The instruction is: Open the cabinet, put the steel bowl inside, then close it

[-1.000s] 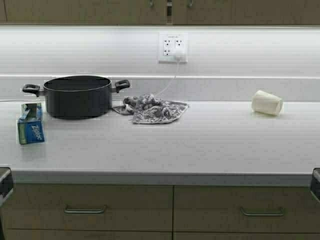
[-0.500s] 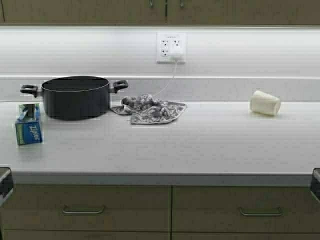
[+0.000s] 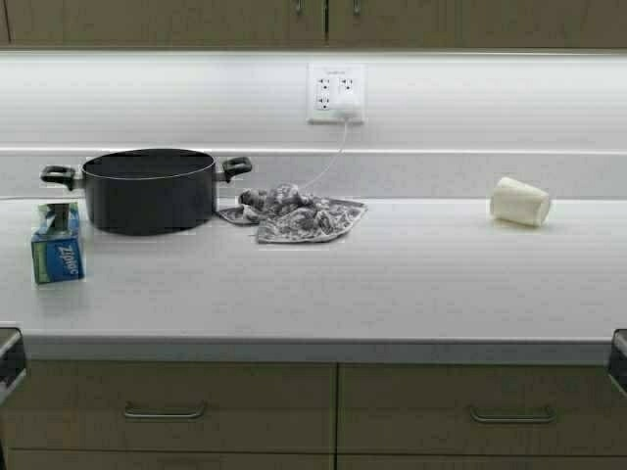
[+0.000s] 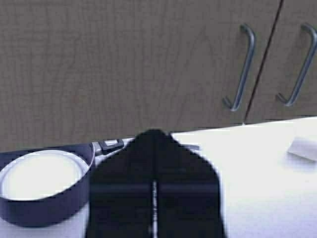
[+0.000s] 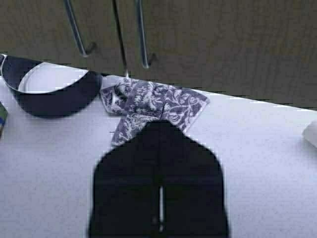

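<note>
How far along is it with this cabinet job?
Hard to say. The cabinet doors are shut and no steel bowl shows anywhere; the countertop holds a black pot, cloth and cup. Nothing is in hand: left gripper and right gripper are shut, empty. Either nothing has begun, or the bowl is already inside.

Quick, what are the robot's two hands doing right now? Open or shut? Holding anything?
Left hand: shut, holding nothing, above the counter.
Right hand: shut, holding nothing, above the counter near the patterned cloth.
</note>
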{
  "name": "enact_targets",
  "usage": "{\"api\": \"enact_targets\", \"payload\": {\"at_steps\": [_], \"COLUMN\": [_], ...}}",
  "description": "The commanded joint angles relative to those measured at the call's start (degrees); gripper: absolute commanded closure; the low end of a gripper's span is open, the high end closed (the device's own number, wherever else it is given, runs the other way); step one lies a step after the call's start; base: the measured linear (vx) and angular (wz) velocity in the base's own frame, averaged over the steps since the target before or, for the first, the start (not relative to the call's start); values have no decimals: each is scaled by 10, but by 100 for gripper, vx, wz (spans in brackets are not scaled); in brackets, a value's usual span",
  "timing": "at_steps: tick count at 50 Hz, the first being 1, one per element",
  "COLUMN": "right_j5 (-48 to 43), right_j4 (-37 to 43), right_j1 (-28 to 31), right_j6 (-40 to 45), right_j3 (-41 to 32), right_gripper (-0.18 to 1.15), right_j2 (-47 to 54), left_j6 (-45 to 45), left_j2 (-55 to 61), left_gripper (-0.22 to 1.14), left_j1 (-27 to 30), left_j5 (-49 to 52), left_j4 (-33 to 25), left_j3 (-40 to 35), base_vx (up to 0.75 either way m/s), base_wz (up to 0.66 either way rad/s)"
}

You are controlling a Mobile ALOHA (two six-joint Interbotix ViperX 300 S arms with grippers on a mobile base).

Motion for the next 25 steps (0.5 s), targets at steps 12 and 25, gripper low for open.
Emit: {"api": "enact_targets", "payload": {"at_steps": [12,25], "right_j5": [-4,-4], "right_j4": [-1,-2], "right_j1": [1,1], "right_j6": [-1,-1], "right_j3": [-6,-2], "right_gripper": [91,91], "right_j2": [-11,-11], "left_j6": [0,-1], "left_j2": [-4,-4], "left_gripper": [87,87], "left_j1": [0,-1], "left_j5": [-2,-3], "left_j4": [-1,-1], "left_j3": [-4,0], "base_vx": [0,0], "base_wz": [0,0]}}
